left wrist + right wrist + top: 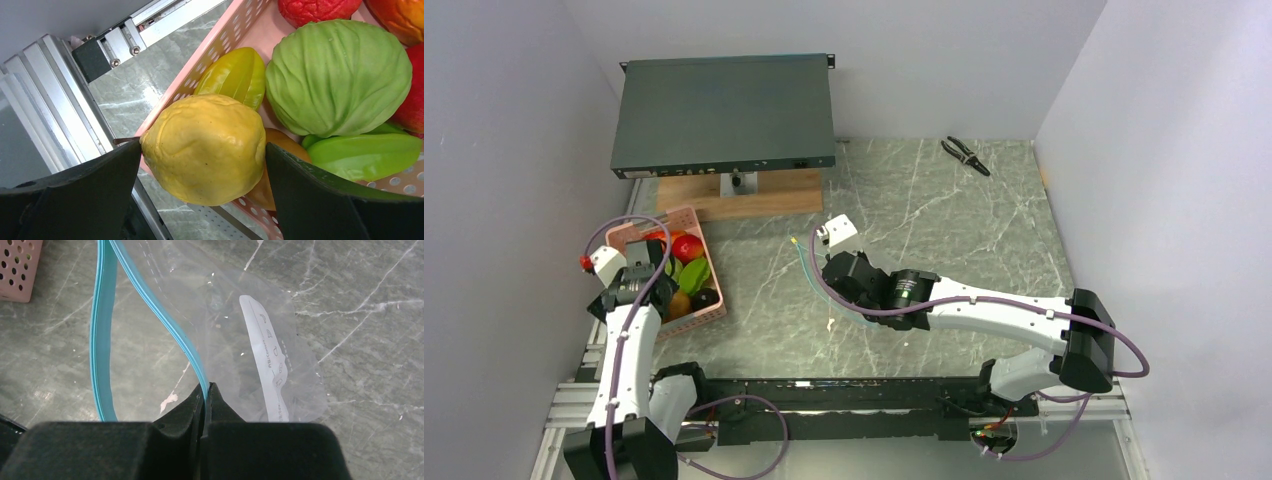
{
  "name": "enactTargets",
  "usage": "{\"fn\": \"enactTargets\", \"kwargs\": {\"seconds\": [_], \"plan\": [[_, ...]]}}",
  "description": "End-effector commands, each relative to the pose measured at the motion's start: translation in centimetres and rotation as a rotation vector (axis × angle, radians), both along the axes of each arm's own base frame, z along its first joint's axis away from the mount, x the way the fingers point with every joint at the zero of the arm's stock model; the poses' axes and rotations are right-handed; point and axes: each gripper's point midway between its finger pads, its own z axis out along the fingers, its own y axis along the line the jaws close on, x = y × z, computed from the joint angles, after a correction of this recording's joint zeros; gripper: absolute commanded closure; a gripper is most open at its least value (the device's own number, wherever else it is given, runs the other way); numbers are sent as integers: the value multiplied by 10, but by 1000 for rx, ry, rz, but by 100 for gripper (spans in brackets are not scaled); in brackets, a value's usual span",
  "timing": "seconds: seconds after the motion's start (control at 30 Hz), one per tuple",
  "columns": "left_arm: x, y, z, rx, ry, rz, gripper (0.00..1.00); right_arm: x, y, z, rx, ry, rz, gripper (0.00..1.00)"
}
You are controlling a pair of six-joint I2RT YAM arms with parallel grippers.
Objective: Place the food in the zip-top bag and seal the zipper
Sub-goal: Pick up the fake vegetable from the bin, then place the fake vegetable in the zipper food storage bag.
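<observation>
R gripper (206, 388) tight on zipper (95, 340); L gripper (203, 146) wide open astride yellow fruit (210, 125).

pink basket (694, 322), black pliers (965, 155), dark rack unit (724, 115)

The yellow rounded fruit (205, 147) has a matt, wrinkled, dimpled skin. The round green cabbage (340, 75) is ribbed with a dull sheen, and the yellow-green star fruit (235, 75) is glossy. The pink perforated plastic basket (220, 45) looks smooth. The clear thin plastic bag (225, 315) is shiny and creased, its teal-blue plastic zipper strip (100, 330) smooth. The grey marble-patterned table (360, 300) is smooth with a low sheen. The silver metal rails (50, 110) are bare and grooved.
</observation>
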Motion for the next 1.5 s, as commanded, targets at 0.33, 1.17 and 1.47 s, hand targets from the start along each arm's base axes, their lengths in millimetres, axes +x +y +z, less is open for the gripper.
{"fn": "enactTargets", "kwargs": {"seconds": [0.33,1.17,1.47], "plan": [[13,-1,31,26,-165,-52,32,3,6,13,49,-16,-7,100],[51,-205,177,-498,-799,-1237,69,5,17,30,158,11,-1,100],[-1,-287,236,-663,-996,-1745,74,16,16,38,321,114,22,100]]}}
